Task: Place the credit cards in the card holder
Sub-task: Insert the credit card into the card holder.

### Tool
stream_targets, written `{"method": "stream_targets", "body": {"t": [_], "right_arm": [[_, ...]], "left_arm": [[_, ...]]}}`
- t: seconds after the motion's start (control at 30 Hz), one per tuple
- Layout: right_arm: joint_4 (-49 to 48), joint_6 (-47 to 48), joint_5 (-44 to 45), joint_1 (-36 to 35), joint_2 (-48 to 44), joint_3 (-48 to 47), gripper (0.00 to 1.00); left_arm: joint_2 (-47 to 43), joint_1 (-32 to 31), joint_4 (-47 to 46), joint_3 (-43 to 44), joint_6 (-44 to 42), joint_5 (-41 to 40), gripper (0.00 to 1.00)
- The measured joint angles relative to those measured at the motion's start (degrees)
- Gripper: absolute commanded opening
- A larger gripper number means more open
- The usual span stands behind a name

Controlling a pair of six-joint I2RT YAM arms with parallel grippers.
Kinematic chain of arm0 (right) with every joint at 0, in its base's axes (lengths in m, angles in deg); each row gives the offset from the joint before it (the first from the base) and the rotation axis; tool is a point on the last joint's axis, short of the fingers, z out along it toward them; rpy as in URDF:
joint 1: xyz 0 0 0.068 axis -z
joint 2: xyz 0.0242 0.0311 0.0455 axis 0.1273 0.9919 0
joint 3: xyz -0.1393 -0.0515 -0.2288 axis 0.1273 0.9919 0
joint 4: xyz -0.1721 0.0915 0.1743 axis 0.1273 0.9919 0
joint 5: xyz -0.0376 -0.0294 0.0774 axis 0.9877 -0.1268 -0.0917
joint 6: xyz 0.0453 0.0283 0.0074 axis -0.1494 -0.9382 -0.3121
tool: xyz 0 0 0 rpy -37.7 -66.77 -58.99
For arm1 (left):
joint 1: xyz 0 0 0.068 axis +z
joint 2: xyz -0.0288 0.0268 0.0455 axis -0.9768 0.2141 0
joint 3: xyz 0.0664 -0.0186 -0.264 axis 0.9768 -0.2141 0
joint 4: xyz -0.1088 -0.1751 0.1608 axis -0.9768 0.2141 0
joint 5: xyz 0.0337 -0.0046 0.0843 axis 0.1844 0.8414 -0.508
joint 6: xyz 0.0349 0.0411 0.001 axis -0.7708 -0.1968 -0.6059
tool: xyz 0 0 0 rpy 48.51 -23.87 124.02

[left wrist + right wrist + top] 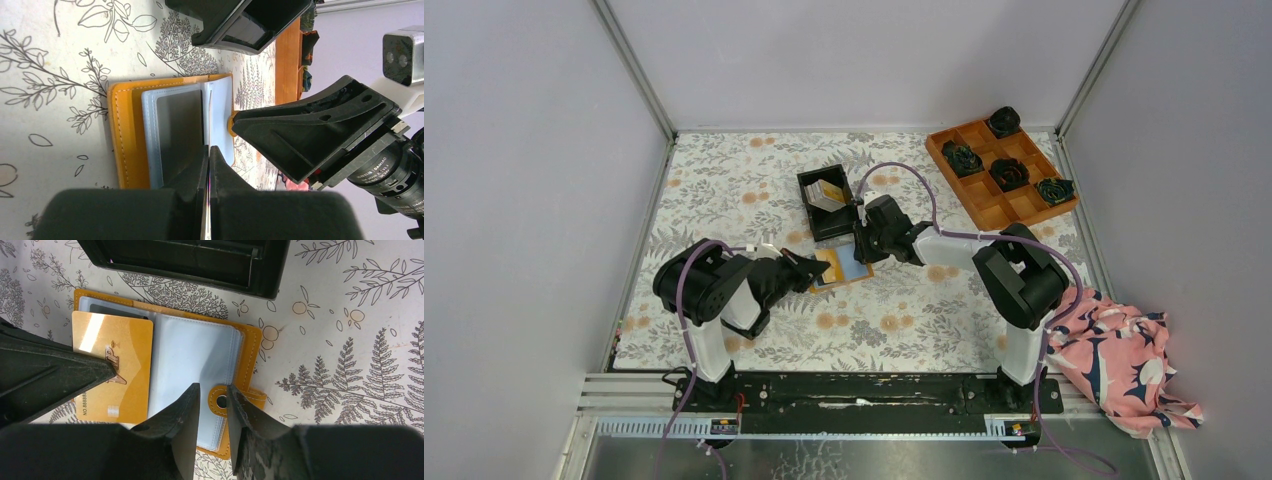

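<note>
The left gripper (208,152) was clenched on a gold card (112,365), pinching it by one edge, at 9 o'clock of the open holder (200,347). The holder lay flat on the table at 6 o'clock of the black bin (190,260), where more cards (827,193) waited. In the right wrist view the gold card lay over the holder's left page, and it seemed not yet to be inside any sleeve. The right gripper (213,388) came in from 2 o'clock. Its jaws were part released, with one tip on each side of the snap tab (220,401). It appeared to pin the holder and to grasp nothing.

Several things could have gone wrong from here. The card's front edge could have missed the sleeve mouth and only slid over the plastic, because the sleeves were thin and lay closed. A push on the card could then have dragged the whole holder toward 3 o'clock if the right tips pressed too lightly. A page of the holder, which lay flat in the left wrist view, could have folded under the card. A card pinched by so little could also have turned in the grip. The two grippers were near each other, so a wide correction risked a collision.
</note>
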Motion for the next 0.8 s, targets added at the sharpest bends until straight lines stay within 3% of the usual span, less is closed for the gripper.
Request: {"method": "stream_targets", "body": {"t": [0.8], "right_arm": [[0.0,0.4,0.8,0.0,0.0,0.0,0.34]], "left_arm": [[0.3,-2.6,4.2,2.8,-2.0,-3.0,0.00]]}}
